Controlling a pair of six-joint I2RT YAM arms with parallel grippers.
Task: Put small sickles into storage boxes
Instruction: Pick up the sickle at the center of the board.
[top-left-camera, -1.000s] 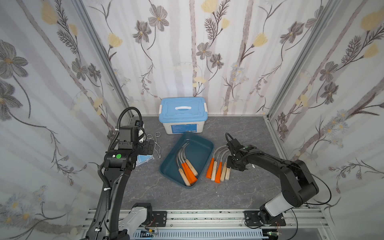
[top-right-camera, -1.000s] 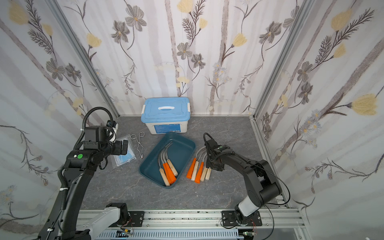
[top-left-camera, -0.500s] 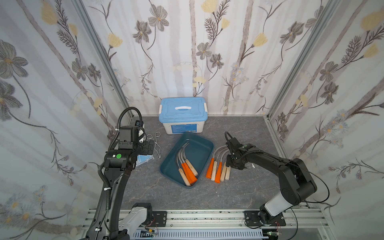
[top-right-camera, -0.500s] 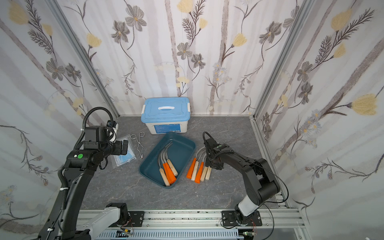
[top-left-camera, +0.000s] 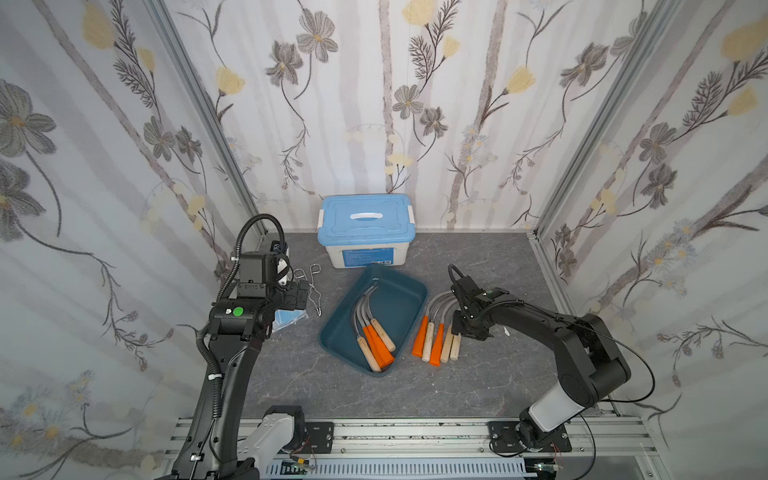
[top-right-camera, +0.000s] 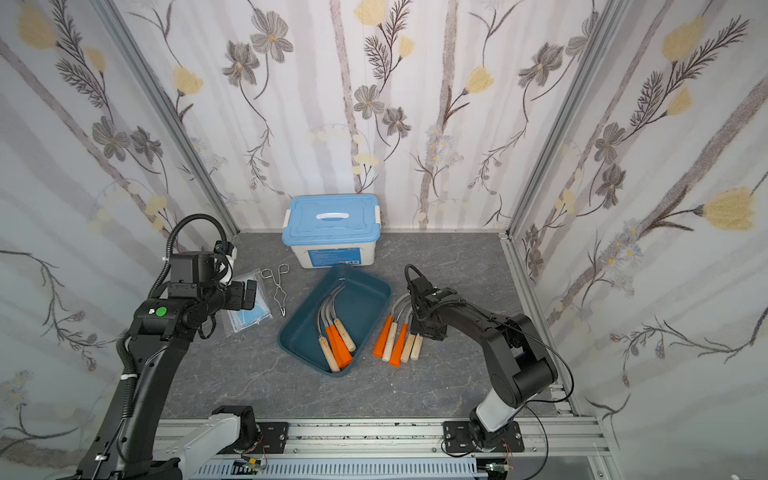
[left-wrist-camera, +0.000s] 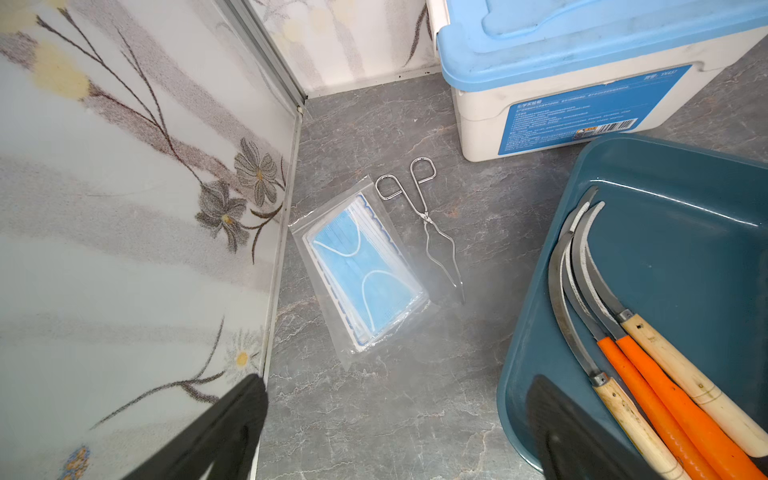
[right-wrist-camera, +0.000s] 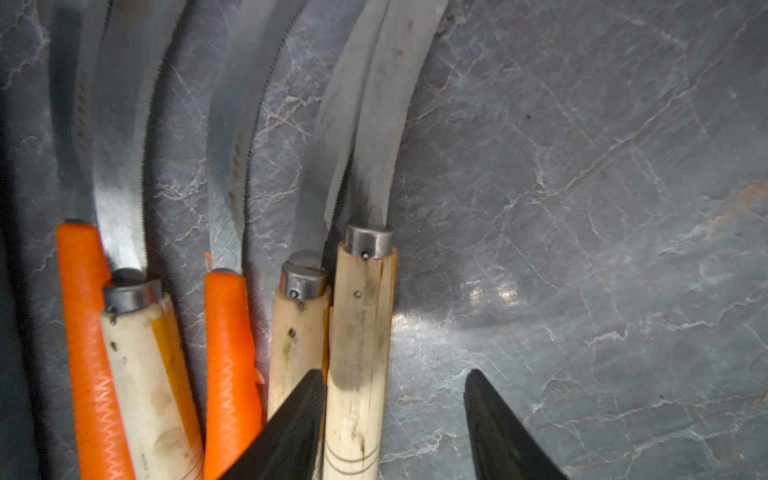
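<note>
In both top views the tray (top-left-camera: 401, 305) (top-right-camera: 365, 301) sits mid-table at a slant, just near of the box (top-left-camera: 365, 232) (top-right-camera: 330, 232). 4 tray sickles (top-left-camera: 374, 338) (top-right-camera: 336, 338) lie inside it, handles toward its near end. Just right of the tray, 5 loose sickles (top-left-camera: 434, 343) (top-right-camera: 397, 340) lie side by side on the table (top-left-camera: 478, 386), 2 with orange handles and 3 with wood. My right claw (top-left-camera: 467, 332) (top-right-camera: 426, 332) is down low over the right end of that row. My left claw (top-left-camera: 298, 292) (top-right-camera: 248, 293) hangs at the left above the masks (top-left-camera: 291, 322) (top-right-camera: 253, 318), with the tongs (top-left-camera: 314, 286) (top-right-camera: 280, 291) between it and the tray. From the left wrist, I see the left claw (left-wrist-camera: 395, 436) spread wide with nothing between its fingers (left-wrist-camera: 232, 432). Beyond it lie the masks (left-wrist-camera: 361, 266), the tongs (left-wrist-camera: 432, 224), the box (left-wrist-camera: 582, 83) and the tray (left-wrist-camera: 685, 199) with its 4 sickles (left-wrist-camera: 623, 332). From the right wrist, the right claw (right-wrist-camera: 395, 424) is spread and straddles the wooden handle of the end sickle (right-wrist-camera: 361, 324). 1 finger (right-wrist-camera: 295, 424) sits tight beside that handle, and I cannot tell whether it touches. The other finger (right-wrist-camera: 498, 432) stands clear of it, with bare table between, so nothing is pinched.
</note>
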